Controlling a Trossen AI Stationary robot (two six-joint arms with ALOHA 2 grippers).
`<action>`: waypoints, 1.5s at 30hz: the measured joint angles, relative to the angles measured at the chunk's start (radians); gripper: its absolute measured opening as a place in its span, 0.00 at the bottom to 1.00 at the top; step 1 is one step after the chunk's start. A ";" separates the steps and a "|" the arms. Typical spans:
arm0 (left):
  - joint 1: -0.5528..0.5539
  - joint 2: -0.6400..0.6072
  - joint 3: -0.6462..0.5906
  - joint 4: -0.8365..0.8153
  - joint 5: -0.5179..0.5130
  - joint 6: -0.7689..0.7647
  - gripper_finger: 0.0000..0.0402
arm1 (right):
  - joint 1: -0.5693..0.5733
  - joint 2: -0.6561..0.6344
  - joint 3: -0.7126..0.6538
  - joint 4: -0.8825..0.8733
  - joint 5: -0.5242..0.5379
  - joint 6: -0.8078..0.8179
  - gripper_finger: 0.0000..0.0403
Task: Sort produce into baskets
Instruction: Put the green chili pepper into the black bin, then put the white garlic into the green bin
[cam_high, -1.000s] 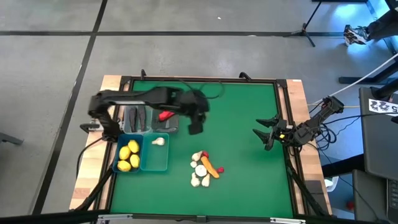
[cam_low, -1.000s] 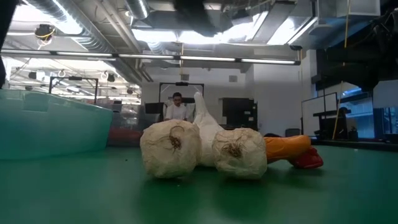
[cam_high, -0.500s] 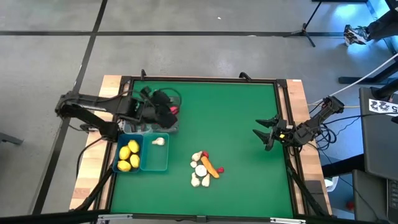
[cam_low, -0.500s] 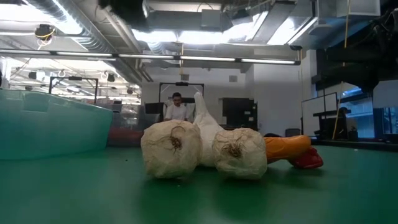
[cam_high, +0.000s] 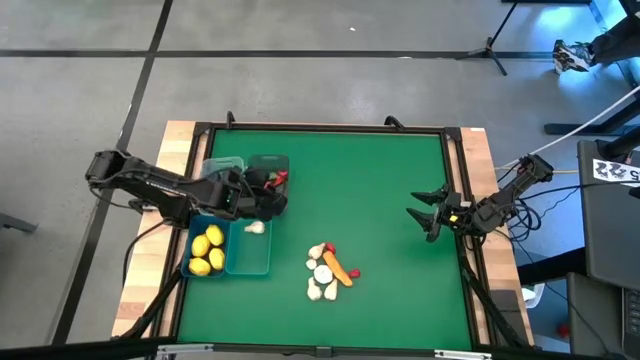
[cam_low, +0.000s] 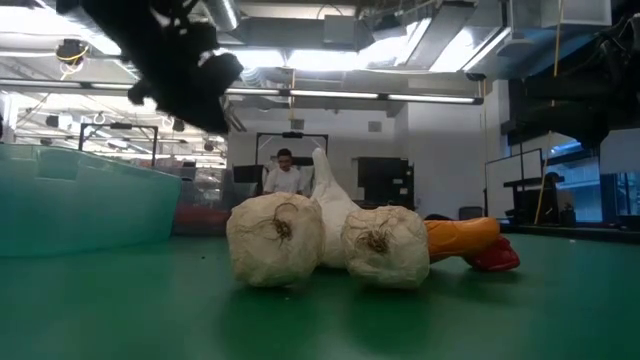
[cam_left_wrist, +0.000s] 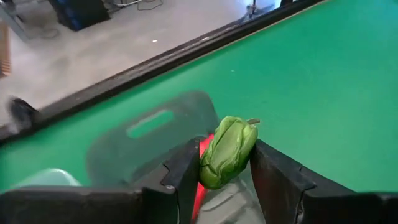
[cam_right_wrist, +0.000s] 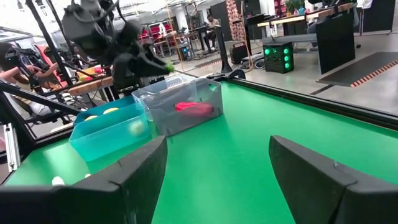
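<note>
With its fingers pinched on a small green pepper (cam_left_wrist: 227, 151), the left gripper (cam_high: 268, 190) hangs over the clear grey basket (cam_high: 276, 161), and the job in hand looks like a drop into that bin. Just below the jaws in the left wrist view a separate red pepper shows, with the basket's pale wall (cam_left_wrist: 118, 140) beneath it. From the right wrist view the red pepper (cam_right_wrist: 194, 107) already lies inside that basket, so I'd say this is the right bin. To do it well, I'd want the jaws centred over the open top before they part, low enough that the pepper won't bounce off the rim.

Beside those jaws sit the teal baskets, one with lemons (cam_high: 208, 250), one with a single garlic bulb (cam_high: 255, 228). Farther out on the green table (cam_high: 380, 180) wait the unsorted garlic (cam_low: 275, 238) and the orange carrot (cam_high: 338, 266). Well apart, near the table's far edge, the right gripper (cam_high: 422, 212) rests with fingers spread wide, holding nothing.
</note>
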 joint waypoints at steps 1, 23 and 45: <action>0.000 0.000 -0.029 0.047 0.000 -0.013 0.33 | 0.000 0.000 0.000 0.000 0.000 0.000 0.70; 0.017 -0.001 -0.186 0.605 0.213 0.352 0.67 | 0.000 0.000 0.000 0.000 0.000 0.000 0.70; -0.153 0.261 -0.152 0.985 0.490 0.430 0.64 | 0.000 0.000 0.002 -0.006 0.000 0.023 0.70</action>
